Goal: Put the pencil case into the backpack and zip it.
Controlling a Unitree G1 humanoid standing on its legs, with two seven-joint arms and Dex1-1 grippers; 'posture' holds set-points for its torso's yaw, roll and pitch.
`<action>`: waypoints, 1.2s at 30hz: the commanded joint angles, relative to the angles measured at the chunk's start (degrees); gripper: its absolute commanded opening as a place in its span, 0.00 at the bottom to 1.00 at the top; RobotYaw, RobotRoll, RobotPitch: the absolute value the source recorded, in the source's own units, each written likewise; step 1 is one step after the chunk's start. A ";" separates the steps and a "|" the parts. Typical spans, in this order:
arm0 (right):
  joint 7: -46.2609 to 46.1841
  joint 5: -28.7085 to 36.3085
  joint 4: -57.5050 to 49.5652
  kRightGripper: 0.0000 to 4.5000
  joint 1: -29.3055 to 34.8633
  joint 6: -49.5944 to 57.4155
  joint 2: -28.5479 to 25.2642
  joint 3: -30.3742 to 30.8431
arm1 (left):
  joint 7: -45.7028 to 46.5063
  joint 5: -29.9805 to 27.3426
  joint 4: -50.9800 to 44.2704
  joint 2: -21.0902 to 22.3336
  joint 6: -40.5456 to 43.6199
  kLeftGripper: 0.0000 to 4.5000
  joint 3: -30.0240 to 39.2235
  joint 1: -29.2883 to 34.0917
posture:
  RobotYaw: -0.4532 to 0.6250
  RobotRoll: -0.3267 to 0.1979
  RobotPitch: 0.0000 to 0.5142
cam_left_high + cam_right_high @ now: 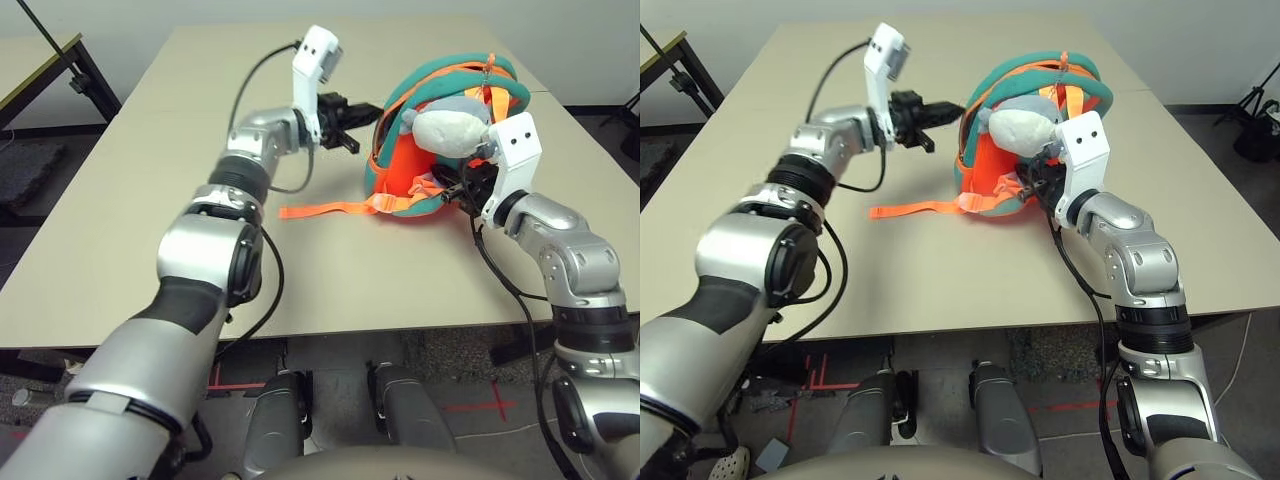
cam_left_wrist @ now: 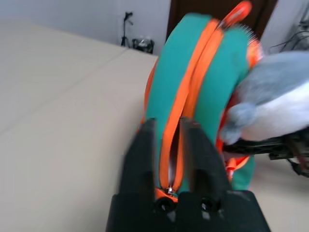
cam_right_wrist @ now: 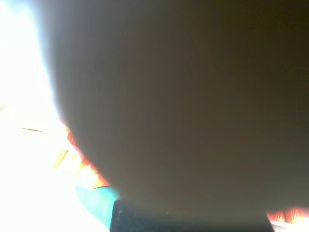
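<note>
Here is the broad beige rectangular tabletop (image 1: 150, 200), and well out on it sits the small orange fabric backpack (image 1: 405, 170) with teal trim, standing upright with its rounded top up. In the left wrist view the orange zipper line (image 2: 186, 92) runs up between two teal bands. One long orange strap (image 1: 325, 210) trails flat across the tabletop toward the robot's left, well clear of the bag's body.

On the near face of the backpack rests a grey-white plush charm (image 1: 450, 125), soft and rounded (it hides part of the teal rim behind it).

Now the arms. The left hand (image 1: 345, 125) reaches in level from the left, just beside the backpack's left edge. In the left wrist view its two black fingers (image 2: 145, 154) stand a little apart, one on each side of the zipper line, with a small metal zipper pull (image 2: 170, 190) showing low between them; whether they pinch it I cannot tell.

The right hand (image 1: 462, 185) presses in at the backpack's right side, just under the plush charm. Its fingers are buried against the fabric, so I cannot tell if they are clenched or released. In the right wrist view a dark surface sits right against the lens, with slivers of orange and teal at the edge.
</note>
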 commanded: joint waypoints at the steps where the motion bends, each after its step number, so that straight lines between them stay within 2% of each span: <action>1: 0.96 -0.16 1.47 0.07 0.25 0.52 0.77 2.17 | -3.07 -1.49 -6.08 1.05 3.29 0.57 -0.84 -0.33 | 0.21 0.62 0.15; 4: 1.11 -0.27 1.68 0.07 0.17 0.37 0.84 2.13 | -4.49 -2.15 -11.11 1.23 5.63 0.85 -1.87 0.50 | 0.21 0.62 0.15; 6: 1.19 -0.28 1.72 0.07 0.16 0.32 0.81 2.10 | -5.71 -2.75 -14.92 1.01 7.15 0.99 -2.82 1.24 | 0.21 0.62 0.15; 11: 1.16 -0.35 1.56 0.07 0.34 0.37 0.74 1.95 | -7.35 -4.02 -23.36 -0.14 10.84 1.00 -6.10 3.16 | 0.20 0.62 0.15; 16: 1.03 -0.51 1.38 0.07 0.51 0.45 0.81 1.80 | -7.78 -3.35 -25.16 -1.66 10.67 1.00 -9.67 4.03 | 0.20 0.62 0.14; 29: 0.73 -0.68 1.11 0.07 0.48 0.51 1.26 1.72 | -3.38 2.06 -10.08 -7.52 -0.40 1.00 -13.79 0.44 | 0.18 0.62 0.14; 36: 0.64 -0.82 0.87 0.07 0.63 0.61 1.46 1.63 | -2.15 4.68 -4.59 -9.11 -4.15 1.00 -14.17 -1.07 | 0.18 0.62 0.14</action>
